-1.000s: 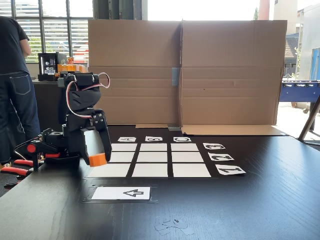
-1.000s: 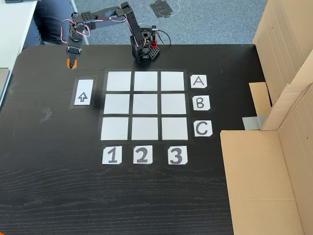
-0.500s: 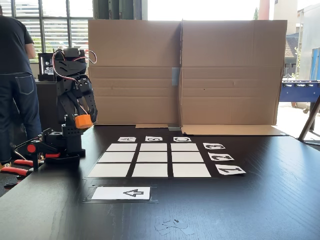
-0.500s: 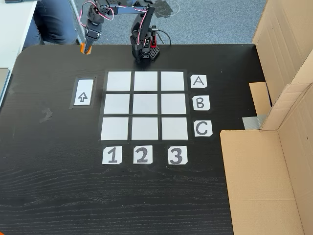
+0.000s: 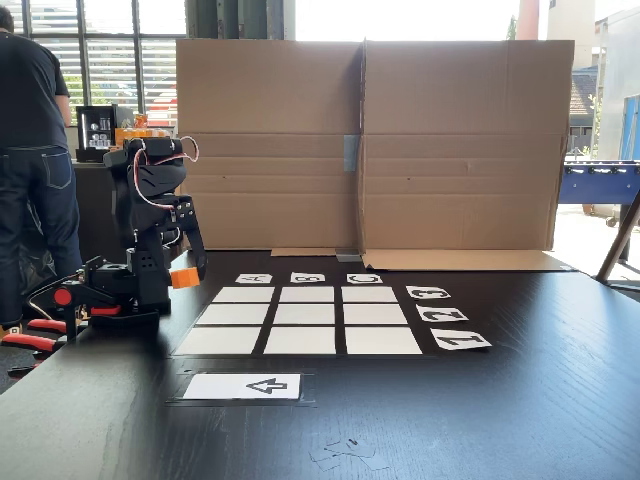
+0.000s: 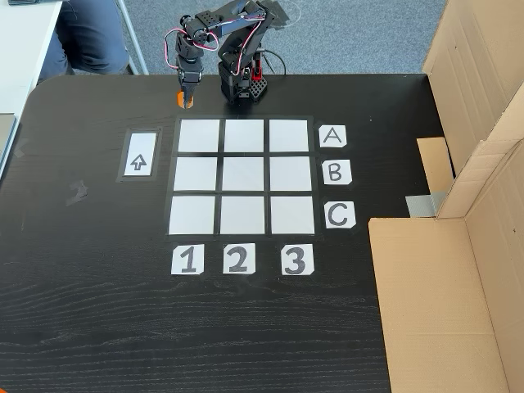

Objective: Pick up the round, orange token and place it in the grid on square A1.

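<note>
In the top-down fixed view, the white card with a black arrow [image 6: 138, 155] lay leftmost, and to its right the black two-finger gripper [image 6: 186, 100] was clamped on the small bright orange plastic token [image 6: 184, 101], held above the table just beyond the grid's corner. To seat it well, I judged the arm should carry it onto the plain white paper square A1 [image 6: 199, 136], lower until the base touched, then release. The three-by-three white paper grid [image 6: 242, 176] carried tags reading 1, 2, 3 and A, B, C.

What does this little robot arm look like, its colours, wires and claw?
The arm is built of boxy black segments, with thin red and white cables looping loose near its top. Its base is black with a red part. The gripper is narrow and dark, holding a small bright orange token.
</note>
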